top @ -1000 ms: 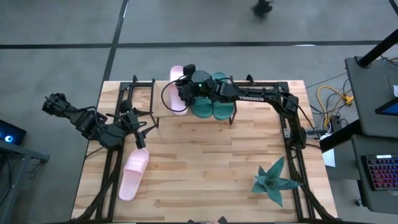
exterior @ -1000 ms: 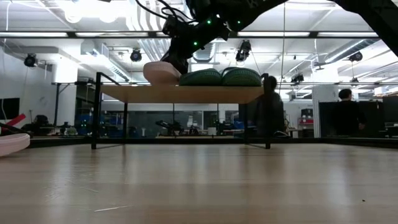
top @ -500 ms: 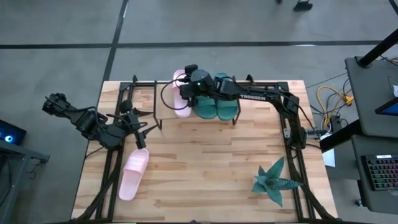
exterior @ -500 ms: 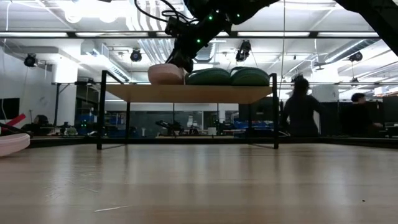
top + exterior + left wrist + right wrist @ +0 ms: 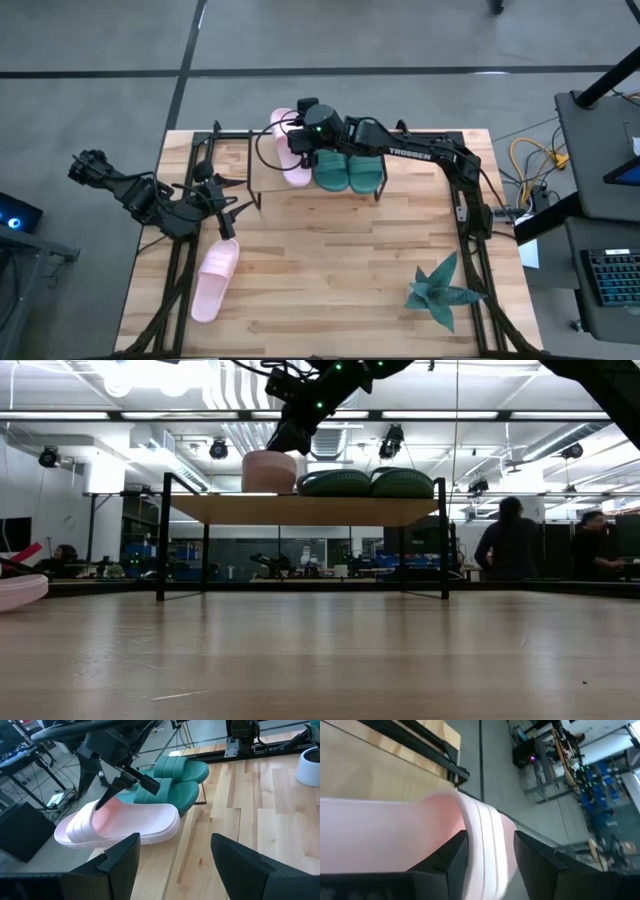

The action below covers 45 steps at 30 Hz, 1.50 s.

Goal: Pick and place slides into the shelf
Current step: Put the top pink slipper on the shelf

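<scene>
The right claw (image 5: 297, 140), seemingly released, straddles the pink slide (image 5: 287, 160) on the shelf (image 5: 300, 510); the left claw (image 5: 222, 200) waits, open.

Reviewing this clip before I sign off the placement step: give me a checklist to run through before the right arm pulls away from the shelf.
1. Pale pink rubber slide resting on the light wooden shelf board, beside the green pair: ok.
2. Right gripper fingers spread either side of the pink strap, not clamping it: ok.
3. Pink slide fully supported: not ok; in the high view its far end passes the shelf's back edge.
4. Dark teal-green rubber slides side by side on the shelf, shifted slightly along with it: ok.
5. Second pale pink slide on the butcher-block table, waiting: ok.
6. Left gripper open near that slide, away from the shelf: ok.
</scene>
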### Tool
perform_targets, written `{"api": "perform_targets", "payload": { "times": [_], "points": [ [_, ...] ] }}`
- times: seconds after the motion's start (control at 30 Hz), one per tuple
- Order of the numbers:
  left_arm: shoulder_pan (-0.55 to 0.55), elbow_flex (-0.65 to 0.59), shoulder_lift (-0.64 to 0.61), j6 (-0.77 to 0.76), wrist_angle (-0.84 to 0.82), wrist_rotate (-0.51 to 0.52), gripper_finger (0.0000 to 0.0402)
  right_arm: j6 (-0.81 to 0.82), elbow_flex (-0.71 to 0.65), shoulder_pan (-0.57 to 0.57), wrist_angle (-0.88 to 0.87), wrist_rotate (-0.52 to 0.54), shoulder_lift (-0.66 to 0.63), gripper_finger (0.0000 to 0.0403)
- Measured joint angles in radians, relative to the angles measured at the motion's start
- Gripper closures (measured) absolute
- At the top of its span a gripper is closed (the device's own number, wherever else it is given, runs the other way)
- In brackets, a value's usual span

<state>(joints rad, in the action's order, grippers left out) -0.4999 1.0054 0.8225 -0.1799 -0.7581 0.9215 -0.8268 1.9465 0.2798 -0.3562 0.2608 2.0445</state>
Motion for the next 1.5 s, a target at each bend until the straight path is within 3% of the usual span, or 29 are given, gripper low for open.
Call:
{"api": "perform_targets", "payload": {
  "times": [0.1, 0.37, 0.7, 1.07, 1.27, 1.5],
  "points": [
    [0.0, 0.0, 0.0, 0.0, 0.0, 0.0, 0.0173, 0.004, -0.004, 0.0, -0.015, 0.05, 0.0, 0.0252],
    [0.0, 0.0, 0.0, 0.0, 0.0, 0.0, 0.0173, 0.097, -0.008, -0.001, -0.041, 0.055, 0.0, 0.0241],
    [0.0, 0.0, 0.014, 0.0, -0.002, -0.001, 0.0173, 0.098, -0.01, -0.01, -0.059, 0.057, 0.0, 0.0243],
    [0.0, -0.001, 0.014, -0.011, -0.021, -0.001, 0.0173, 0.076, 0.02, -0.109, -0.13, 0.062, -0.001, 0.0265],
    [0.0, -0.001, 0.008, -0.026, -0.021, 0.0, 0.0173, 0.023, 0.026, -0.108, -0.151, 0.223, 0.002, 0.0275],
    [0.0, -0.001, 0.009, -0.025, -0.021, 0.0, 0.0173, 0.003, 0.026, -0.096, -0.211, 0.295, 0.032, 0.0275]
  ]
}}
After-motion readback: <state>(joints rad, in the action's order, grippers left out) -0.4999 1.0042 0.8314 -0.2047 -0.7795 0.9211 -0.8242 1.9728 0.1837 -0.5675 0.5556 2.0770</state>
